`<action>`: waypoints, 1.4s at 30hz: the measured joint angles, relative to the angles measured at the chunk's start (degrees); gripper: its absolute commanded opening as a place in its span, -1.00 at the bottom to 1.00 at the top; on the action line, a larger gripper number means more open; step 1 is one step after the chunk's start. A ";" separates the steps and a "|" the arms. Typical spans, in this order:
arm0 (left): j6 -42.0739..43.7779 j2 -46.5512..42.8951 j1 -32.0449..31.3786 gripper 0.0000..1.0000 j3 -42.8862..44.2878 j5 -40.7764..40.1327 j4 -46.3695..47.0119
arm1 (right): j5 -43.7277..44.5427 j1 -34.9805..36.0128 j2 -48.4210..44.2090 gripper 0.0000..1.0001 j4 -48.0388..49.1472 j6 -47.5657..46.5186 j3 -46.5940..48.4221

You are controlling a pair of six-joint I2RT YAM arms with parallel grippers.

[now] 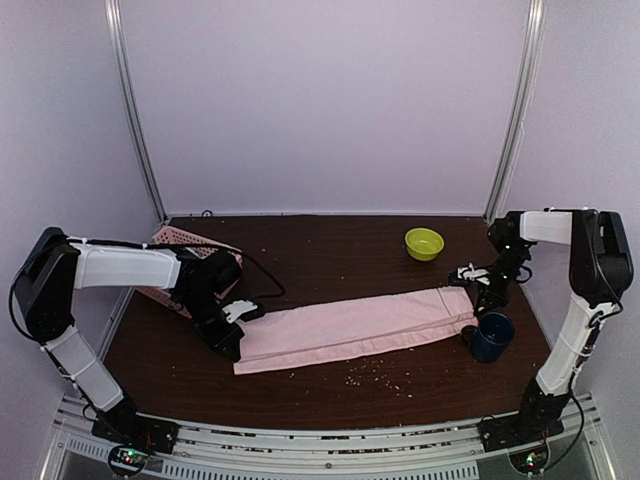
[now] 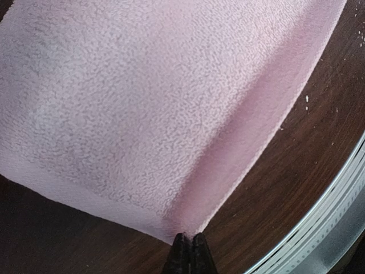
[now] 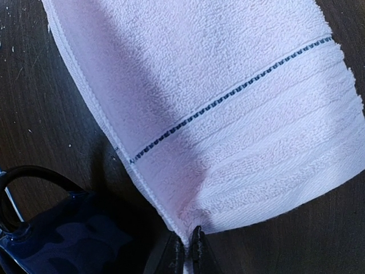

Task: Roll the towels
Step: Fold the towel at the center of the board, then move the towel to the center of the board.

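Observation:
The pale pink towel (image 1: 350, 325) lies flat as a long folded strip across the table's middle. My left gripper (image 1: 232, 340) is shut on its near left corner; in the left wrist view the fingertips (image 2: 181, 246) pinch the corner of the towel (image 2: 142, 103). My right gripper (image 1: 478, 300) is shut on the right end; in the right wrist view it (image 3: 188, 242) grips the hemmed corner of the towel (image 3: 228, 103). The sage green towel is out of view.
A dark blue mug (image 1: 490, 337) stands right next to my right gripper and shows in the right wrist view (image 3: 57, 234). A green bowl (image 1: 424, 243) sits at the back right. A pink basket (image 1: 180, 245) lies behind my left arm. Crumbs dot the wood near the front.

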 measured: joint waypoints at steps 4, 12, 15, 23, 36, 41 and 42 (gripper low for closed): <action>-0.02 0.17 -0.04 -0.99 0.00 -0.24 0.22 | 0.33 0.07 0.00 -0.64 0.07 -0.96 -0.76; -0.04 -2.25 -0.04 -0.58 -0.11 -0.37 -0.26 | 1.77 0.09 -0.28 -0.08 -2.43 -5.99 -1.66; -0.02 -5.95 -0.04 -0.48 -0.11 -0.26 -0.76 | 2.60 0.09 -1.33 -0.07 -3.45 -6.91 -1.49; 0.02 -9.99 -0.04 -0.51 3.06 -0.20 -1.38 | 2.23 0.09 -3.10 -0.13 -5.35 -5.29 5.62; -0.61 7.39 -0.15 -0.62 15.08 -2.14 8.70 | -1.25 12.72 -2.38 -0.31 10.97 16.92 6.80; -1.70 10.78 -0.15 -0.63 13.46 -1.46 11.72 | 1.77 14.97 2.32 -0.34 15.12 22.32 6.82; -2.12 10.82 -0.15 -0.63 12.13 -1.40 12.35 | 2.82 15.26 3.43 -0.34 15.67 23.08 6.80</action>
